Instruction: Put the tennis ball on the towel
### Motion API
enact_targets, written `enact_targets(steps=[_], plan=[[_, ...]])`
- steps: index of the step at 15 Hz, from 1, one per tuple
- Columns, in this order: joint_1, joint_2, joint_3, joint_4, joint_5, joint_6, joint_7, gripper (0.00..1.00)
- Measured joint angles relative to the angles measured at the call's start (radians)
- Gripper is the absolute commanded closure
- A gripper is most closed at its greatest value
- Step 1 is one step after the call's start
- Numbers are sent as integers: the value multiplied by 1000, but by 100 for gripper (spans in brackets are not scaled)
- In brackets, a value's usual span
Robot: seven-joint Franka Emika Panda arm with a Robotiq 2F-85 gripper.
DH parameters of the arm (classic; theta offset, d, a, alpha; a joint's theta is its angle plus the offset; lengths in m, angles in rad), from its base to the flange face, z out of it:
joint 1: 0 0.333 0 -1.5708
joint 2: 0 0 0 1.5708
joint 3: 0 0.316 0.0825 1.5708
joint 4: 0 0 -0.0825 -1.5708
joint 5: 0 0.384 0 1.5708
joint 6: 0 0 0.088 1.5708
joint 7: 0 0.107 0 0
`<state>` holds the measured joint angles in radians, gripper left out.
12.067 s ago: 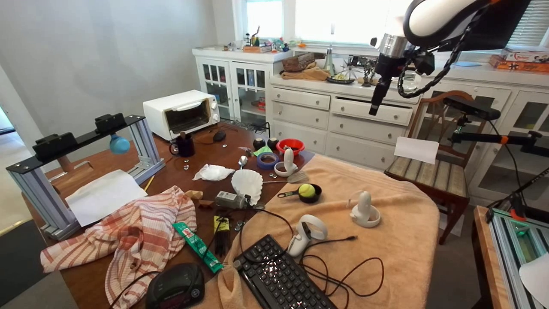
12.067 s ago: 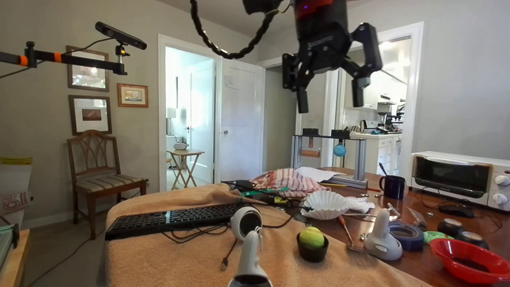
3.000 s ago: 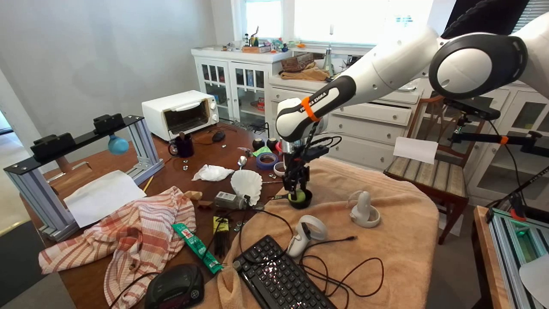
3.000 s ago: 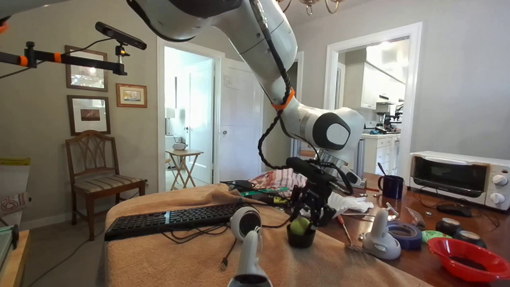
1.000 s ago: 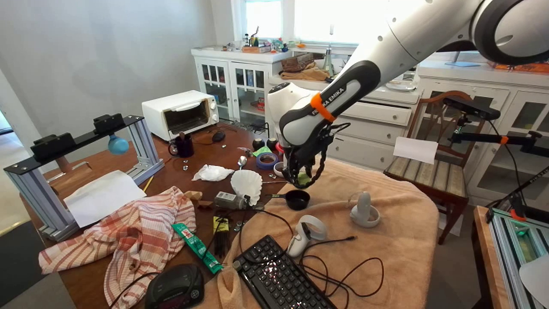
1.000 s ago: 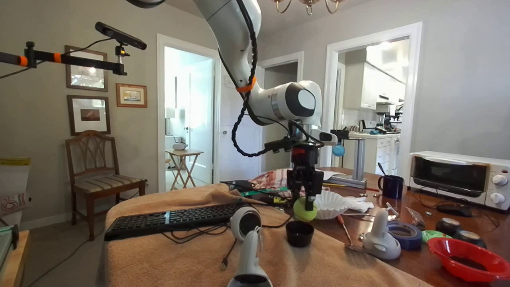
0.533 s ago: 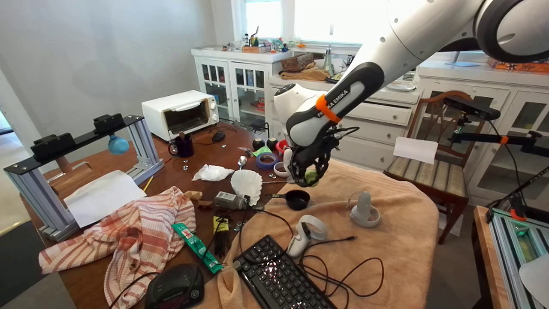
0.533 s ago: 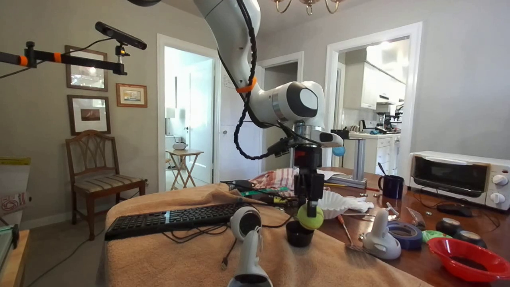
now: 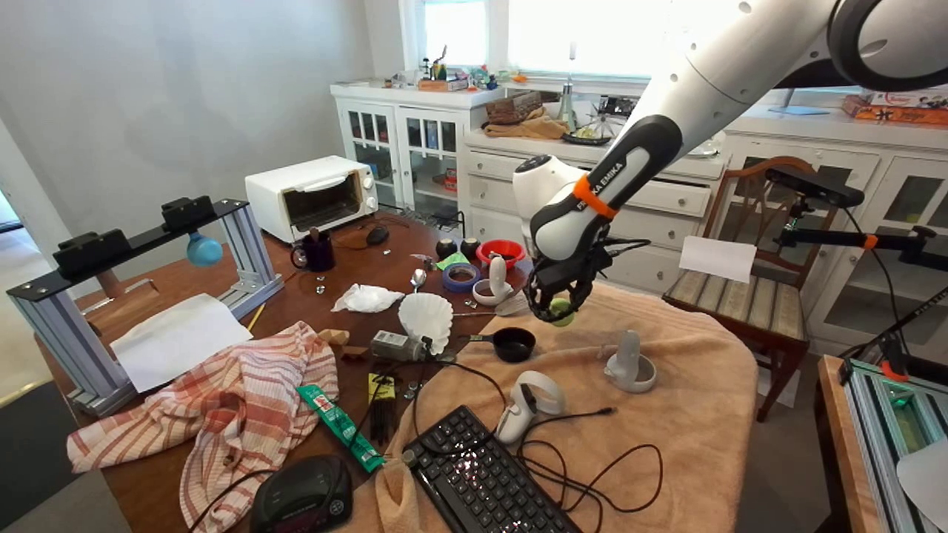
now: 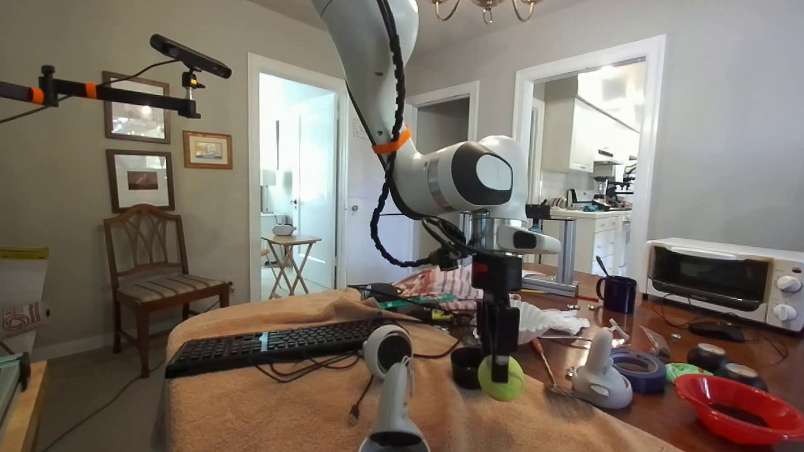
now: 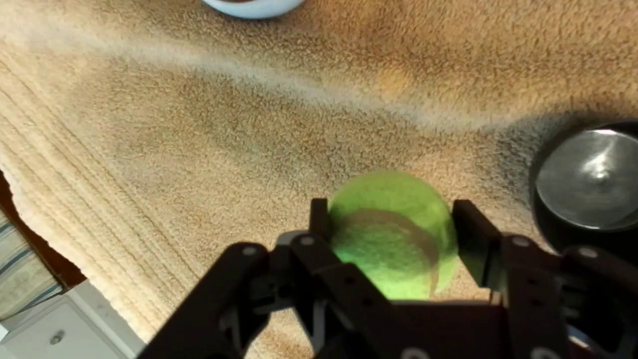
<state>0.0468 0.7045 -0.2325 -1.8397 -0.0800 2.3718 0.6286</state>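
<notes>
The tennis ball (image 11: 394,254), yellow-green, is pinched between the two fingers of my gripper (image 11: 391,219), which is shut on it. In an exterior view the ball (image 10: 516,380) hangs low beside the black measuring cup, with one finger across its front. Spread over the table end is the tan towel (image 9: 681,429), directly under the ball. Whether the ball touches the cloth I cannot tell. In an exterior view the arm's wrist and cable hide part of the ball (image 9: 564,317).
The black cup (image 9: 513,344) stands on the towel right beside the ball. White controllers (image 9: 629,366), a keyboard (image 9: 489,474) and cables also lie on it. A red bowl (image 10: 741,408) and blue tape (image 10: 637,371) are nearby; a striped cloth (image 9: 244,407) lies farther off.
Three seconds ago the ball was in the black cup with the gripper around it. It has been lifted out, carried sideways past the cup and, over the last second, lowered.
</notes>
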Motion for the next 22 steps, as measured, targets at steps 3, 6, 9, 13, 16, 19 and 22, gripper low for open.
enact_targets(steps=[3,6,9,13,16,19,22], plan=[[-48,-12,9,-74,12,60,-109,62],[-86,-15,16,-122,17,81,-227,62],[-92,-16,16,-154,4,81,-328,12],[-90,-22,20,-175,0,81,-403,0],[-82,-34,39,-185,-11,81,-435,0],[-60,-43,76,-185,-46,61,-508,0],[-22,-53,95,-188,-109,2,-551,0]])
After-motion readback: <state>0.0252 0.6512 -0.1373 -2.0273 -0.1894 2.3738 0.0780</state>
